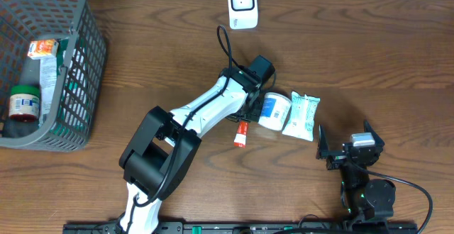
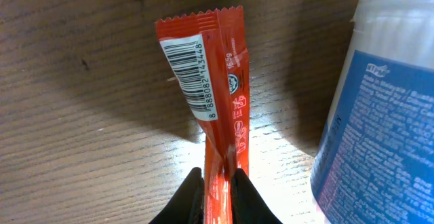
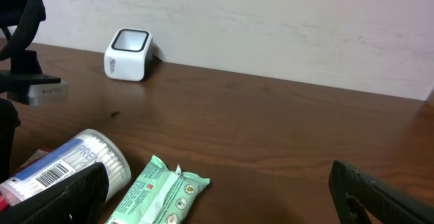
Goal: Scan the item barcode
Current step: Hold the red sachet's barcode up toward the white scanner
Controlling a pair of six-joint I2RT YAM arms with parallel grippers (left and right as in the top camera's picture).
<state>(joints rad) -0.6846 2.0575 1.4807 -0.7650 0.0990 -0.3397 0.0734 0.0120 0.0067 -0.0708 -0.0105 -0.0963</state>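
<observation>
Left gripper [image 2: 217,187] clamps the middle of the slim red foil sachet [image 2: 215,95] at the middle of the brown wooden desk [image 1: 369,57]. Its long axis runs both ways from the jaws, barcode at the far end. The white box-shaped scanner [image 1: 242,5] sits far. Right gripper [image 1: 345,143] is spread wide, empty.

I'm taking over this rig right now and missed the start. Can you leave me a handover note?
Left gripper: shut on the middle of the red sachet, with the barcode facing the wrist camera.
Right gripper: open and empty, at the near right of the table.
Things: the sachet is beside the white tub and the green pack. The scanner is at the far edge.
Done: sachet pinched.
Left: carry it to the scanner and present the barcode.
</observation>
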